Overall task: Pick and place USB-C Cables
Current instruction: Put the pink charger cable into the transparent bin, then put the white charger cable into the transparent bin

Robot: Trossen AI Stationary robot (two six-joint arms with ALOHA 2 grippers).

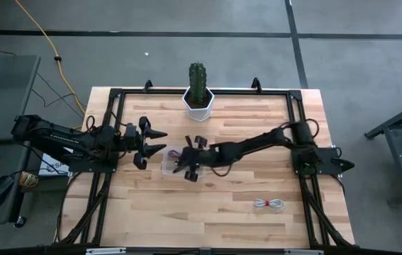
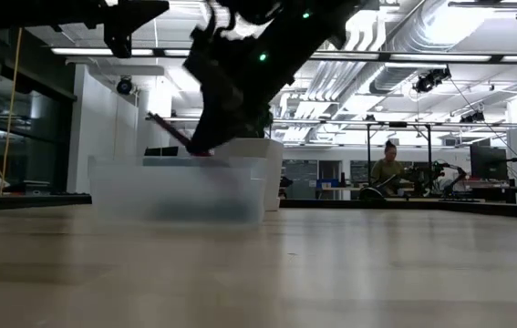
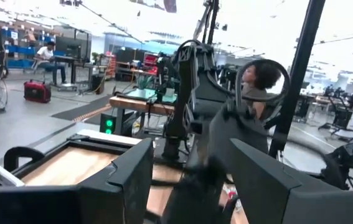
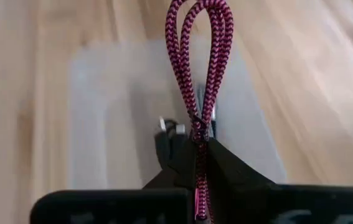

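Observation:
A pink and black braided USB-C cable (image 4: 201,56), folded into a narrow loop, sticks out ahead of my right gripper (image 4: 198,142), which is shut on it. The gripper (image 1: 185,163) hangs over a clear plastic box (image 1: 169,164) at the table's middle. In the low view the cable (image 2: 171,129) shows just above the box's rim (image 2: 180,160). A whitish coiled cable (image 1: 269,205) lies flat on the wood at the near right. My left gripper (image 1: 159,142) hovers open at the box's left, holding nothing; its own view shows its fingers (image 3: 123,180) spread apart. My right gripper pinches the cable bundle between its two fingers at the strands (image 4: 198,127) close to the silver plug (image 4: 170,126). The looped end (image 4: 202,15) reaches out past the fingertips. The fingers slant down from the table's right and lie along the bundle. It hangs clear above the box.
A cactus in a white pot (image 1: 199,92) stands at the far middle edge. A black frame (image 1: 296,120) runs around the tabletop. Bare wood (image 1: 222,212) lies toward the near edge. Beyond the table a person (image 2: 388,166) sits at a bench.

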